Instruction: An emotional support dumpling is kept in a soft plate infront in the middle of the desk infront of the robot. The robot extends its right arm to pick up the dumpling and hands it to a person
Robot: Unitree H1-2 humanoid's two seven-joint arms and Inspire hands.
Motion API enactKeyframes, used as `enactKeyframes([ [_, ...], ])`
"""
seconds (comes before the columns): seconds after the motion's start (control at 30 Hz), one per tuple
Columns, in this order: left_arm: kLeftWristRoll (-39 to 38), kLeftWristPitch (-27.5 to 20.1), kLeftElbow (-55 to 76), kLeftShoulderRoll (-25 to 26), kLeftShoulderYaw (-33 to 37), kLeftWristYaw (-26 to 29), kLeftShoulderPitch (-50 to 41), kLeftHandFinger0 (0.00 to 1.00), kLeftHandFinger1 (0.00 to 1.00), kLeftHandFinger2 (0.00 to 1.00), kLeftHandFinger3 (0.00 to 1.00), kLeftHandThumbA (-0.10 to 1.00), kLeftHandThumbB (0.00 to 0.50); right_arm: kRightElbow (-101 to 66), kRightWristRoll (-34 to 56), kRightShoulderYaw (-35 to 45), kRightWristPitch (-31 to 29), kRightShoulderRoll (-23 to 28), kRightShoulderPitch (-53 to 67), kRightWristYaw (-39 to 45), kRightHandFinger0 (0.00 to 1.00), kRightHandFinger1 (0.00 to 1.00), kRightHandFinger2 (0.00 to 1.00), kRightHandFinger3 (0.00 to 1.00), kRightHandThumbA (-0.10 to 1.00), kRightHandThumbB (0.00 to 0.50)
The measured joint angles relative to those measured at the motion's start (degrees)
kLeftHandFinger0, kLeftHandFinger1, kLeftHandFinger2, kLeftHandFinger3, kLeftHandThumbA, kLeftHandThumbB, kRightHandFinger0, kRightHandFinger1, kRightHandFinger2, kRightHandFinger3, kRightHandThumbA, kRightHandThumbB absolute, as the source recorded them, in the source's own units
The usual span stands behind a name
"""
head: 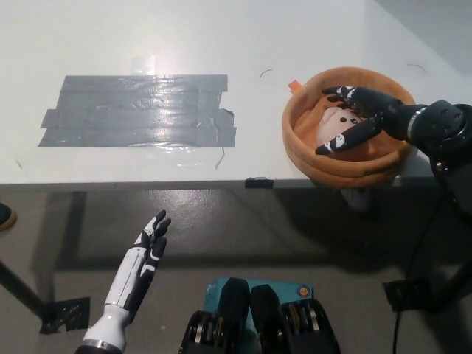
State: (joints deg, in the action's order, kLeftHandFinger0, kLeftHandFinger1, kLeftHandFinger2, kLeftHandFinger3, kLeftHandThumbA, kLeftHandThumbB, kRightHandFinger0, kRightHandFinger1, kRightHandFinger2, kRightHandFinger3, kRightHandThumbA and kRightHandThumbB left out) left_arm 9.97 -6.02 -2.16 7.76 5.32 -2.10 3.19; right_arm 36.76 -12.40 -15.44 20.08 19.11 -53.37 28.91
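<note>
An orange soft plate (298,151) sits on the white desk (221,44) at the right, close to the front edge. Inside it lies the pale peach dumpling (332,125), a small face showing. My black right hand (372,116) reaches in from the right and straddles the dumpling. Its fingers (343,93) stretch above the dumpling and the thumb lies below it. The hand is open, and I cannot tell whether it touches the dumpling. My white left hand (141,259) rests open at the lower left, below the desk's edge.
A large patch of grey tape (140,110) covers the desk's left middle. A small black clip (258,182) sits on the front edge. An orange tag (293,86) sticks out beside the plate. Dark floor lies below the desk.
</note>
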Motion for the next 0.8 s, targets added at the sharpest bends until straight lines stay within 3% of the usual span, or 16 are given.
enactKeyframes([
  [0.43,-0.2,0.0,0.0,0.0,-0.2,0.0,0.1,1.0,1.0,1.0,1.0,1.0,0.056,2.2,-0.1,0.6,-1.1,0.0,0.0,-0.9,1.0,1.0,1.0,1.0,1.0,0.271],
  [0.53,-0.2,0.0,0.0,0.0,-0.2,0.0,0.1,1.0,1.0,1.0,1.0,1.0,0.047,3.7,-0.1,0.6,-1.7,0.0,-0.1,-1.1,1.0,1.0,1.0,1.0,1.0,0.324],
  [0.8,-0.2,0.0,0.0,0.0,-0.3,0.0,0.1,1.0,1.0,1.0,1.0,1.0,0.044,6.0,-0.2,0.6,-2.7,-0.1,-0.1,-1.7,1.0,1.0,1.0,1.0,1.0,0.355],
])
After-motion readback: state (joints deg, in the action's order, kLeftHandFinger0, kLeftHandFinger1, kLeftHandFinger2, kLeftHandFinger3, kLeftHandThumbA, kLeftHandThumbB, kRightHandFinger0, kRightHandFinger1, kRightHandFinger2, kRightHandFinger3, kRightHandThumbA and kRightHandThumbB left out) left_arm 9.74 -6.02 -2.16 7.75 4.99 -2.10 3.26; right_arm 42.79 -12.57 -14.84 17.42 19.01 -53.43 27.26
